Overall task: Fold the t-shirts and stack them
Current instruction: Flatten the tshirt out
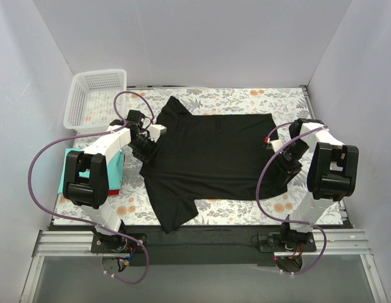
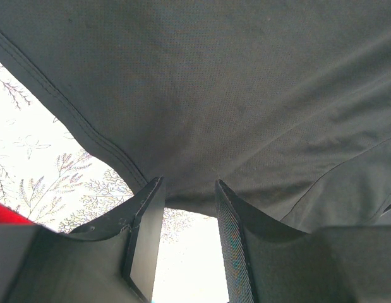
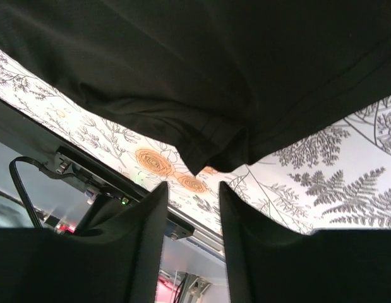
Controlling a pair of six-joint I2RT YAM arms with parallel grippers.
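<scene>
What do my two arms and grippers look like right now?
Both the left arm and right arm have white links with black joint housings, each trailing a purple cable. The left gripper and right gripper are black and wedge-shaped.

High fixed view down over the whole table [image 1: 233,98]; both wrist views close against the black t-shirt [image 1: 208,151].

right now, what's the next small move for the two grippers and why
Probably close both on the black t-shirt: the left gripper and right gripper stand open with its edge at their fingertips, at opposite ends, nothing gripped yet.
</scene>
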